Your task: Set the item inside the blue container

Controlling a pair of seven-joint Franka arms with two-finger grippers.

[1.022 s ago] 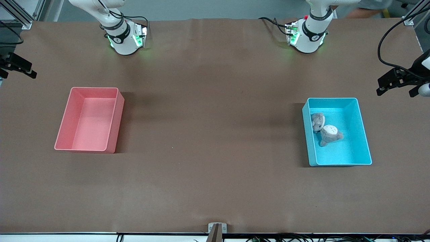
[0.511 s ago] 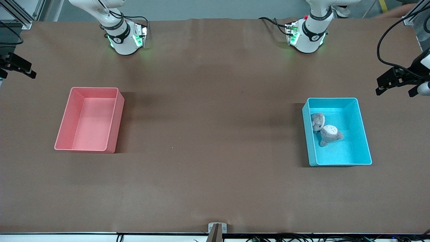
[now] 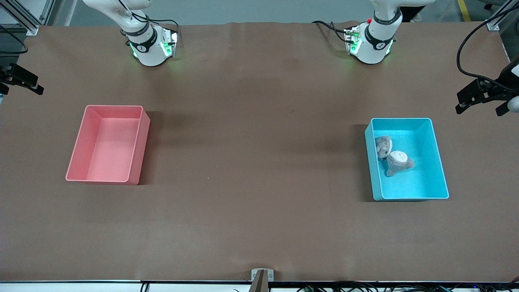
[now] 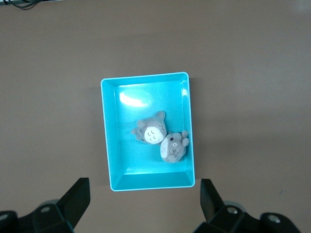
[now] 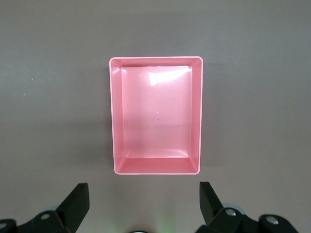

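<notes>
Front view: a brown table [image 3: 259,162] carries the blue container [image 3: 440,170] at the left arm's end, two plush toys [image 3: 391,156] inside, and a pink bin [image 3: 136,150] at the right arm's end. Left wrist view: left gripper [image 4: 143,204] spread wide, empty, high over the container. Right wrist view: right gripper [image 5: 143,204] wide, empty, over the pink bin

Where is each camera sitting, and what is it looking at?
Front view: high up across the table, facing both arms' bases; sees the pink bin, the blue container with two plush toys, and the left gripper at the picture's edge.
Left wrist view: on the left arm, looking straight down at the blue container; its open jaws show.
Right wrist view: on the right arm, looking down at the pink bin; the right gripper shows, open.
Shared: each wrist view and the front view see the same bin.
</notes>
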